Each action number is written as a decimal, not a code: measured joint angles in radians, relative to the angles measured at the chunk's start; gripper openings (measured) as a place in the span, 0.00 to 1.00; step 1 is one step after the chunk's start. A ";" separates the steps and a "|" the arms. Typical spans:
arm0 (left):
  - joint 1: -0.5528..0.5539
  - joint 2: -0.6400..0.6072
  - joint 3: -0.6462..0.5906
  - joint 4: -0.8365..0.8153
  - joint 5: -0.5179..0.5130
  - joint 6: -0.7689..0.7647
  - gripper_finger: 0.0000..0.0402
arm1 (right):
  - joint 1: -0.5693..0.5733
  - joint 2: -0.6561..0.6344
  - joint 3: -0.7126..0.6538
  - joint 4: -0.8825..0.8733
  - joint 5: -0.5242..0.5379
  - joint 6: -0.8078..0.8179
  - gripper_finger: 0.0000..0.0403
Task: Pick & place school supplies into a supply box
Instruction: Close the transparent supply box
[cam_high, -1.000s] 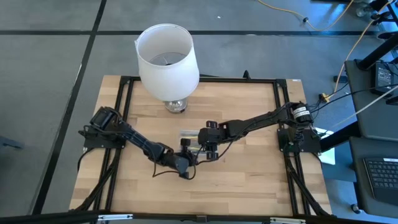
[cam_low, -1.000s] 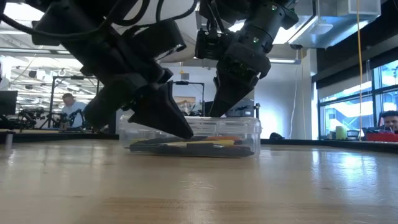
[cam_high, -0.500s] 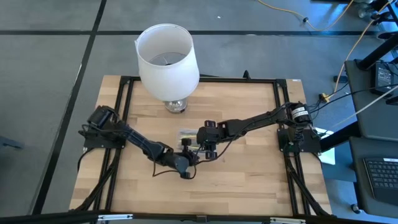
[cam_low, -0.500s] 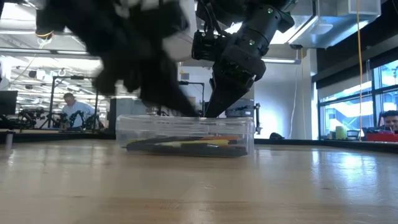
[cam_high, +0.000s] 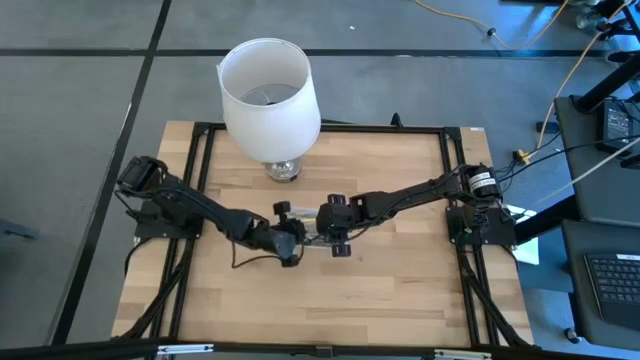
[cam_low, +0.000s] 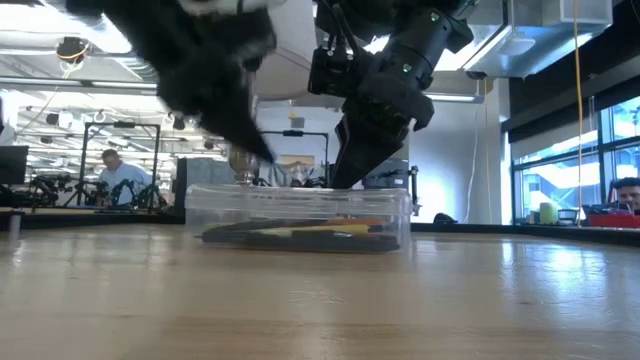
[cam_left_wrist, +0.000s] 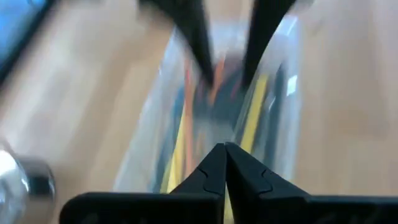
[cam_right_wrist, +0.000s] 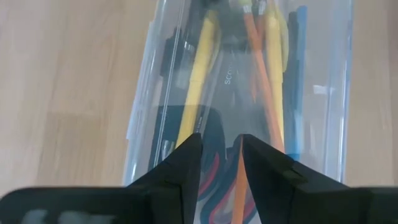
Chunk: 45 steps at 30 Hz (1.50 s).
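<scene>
Only the letters "SCO" read on something among the school supplies (cam_right_wrist: 249, 56) in the supply box (cam_low: 298, 215) mid-surface; the rest is hidden. Left pincer (cam_left_wrist: 224, 163) is pressed together above the box, right pincer (cam_right_wrist: 217, 155) slightly spread.

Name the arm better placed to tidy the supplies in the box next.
Right. Its gripper hangs open directly over the supply box, above the pencils. The left gripper is shut, raised above the box.
</scene>
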 joint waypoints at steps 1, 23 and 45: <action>0.013 0.008 -0.008 -0.016 0.023 -0.023 0.01 | 0.000 0.000 0.000 0.000 -0.005 0.000 0.31; 0.057 0.034 -0.021 -0.055 0.155 -0.195 0.00 | 0.002 0.000 0.000 -0.009 -0.015 0.023 0.31; 0.050 -0.074 -0.023 -0.074 0.201 -0.107 0.00 | 0.021 -0.031 0.067 -0.079 -0.012 0.037 0.31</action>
